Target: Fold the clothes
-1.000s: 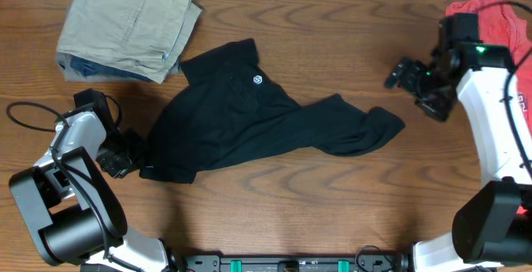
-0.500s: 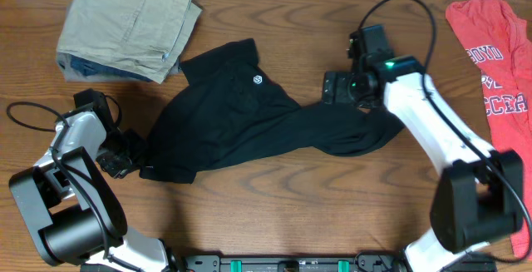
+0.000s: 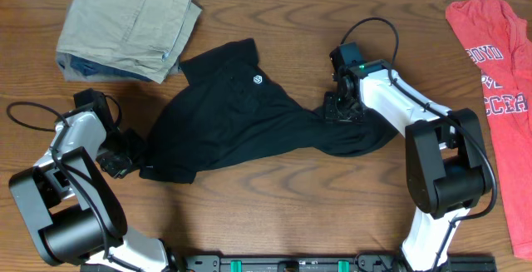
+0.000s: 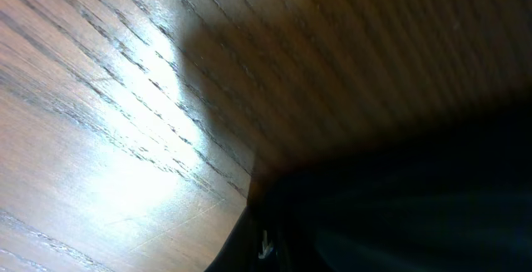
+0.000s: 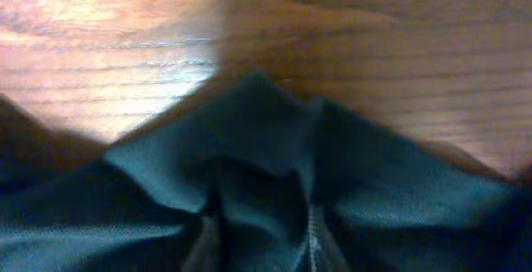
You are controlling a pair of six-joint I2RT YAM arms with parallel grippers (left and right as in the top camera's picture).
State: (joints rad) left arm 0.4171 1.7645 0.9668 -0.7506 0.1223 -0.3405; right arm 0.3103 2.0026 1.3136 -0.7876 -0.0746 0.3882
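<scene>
1. On the table [image 3: 274, 222], from overhead, we see the black shirt [image 3: 233, 126] spread crumpled just below and to the right of the folded khaki trousers [image 3: 125, 27]. Its collar end lies nearest the trousers, and its small white logo [image 3: 258, 79] faces up.
2. Straight below the trousers, the left gripper [image 3: 133, 157] sits at the shirt's near left corner. Its jaws are fully closed and the corner of the cloth runs into them, so we read it as pinching that hem.
3. Well to the right of the trousers, the right gripper [image 3: 341, 111] points down onto the shirt's far right part, touching the fabric where it narrows.
4. Farthest right from the trousers lies a red T-shirt [image 3: 499, 64] with white lettering, well apart from both grippers.
5. In the left wrist view, we see wood grain across the upper left and dark cloth [image 4: 416, 197] filling the lower right, right up against the camera. The fingers themselves are too dark and blurred for us to pick out.
6. In the right wrist view, black fabric [image 5: 249, 139] covers the lower half with bare wood [image 5: 374, 47] above it. Two blurred fingers [image 5: 314, 239] stand close together at the bottom edge. A ridge of cloth is gathered up between them, so the jaws are drawn narrow around a fold of the shirt.
</scene>
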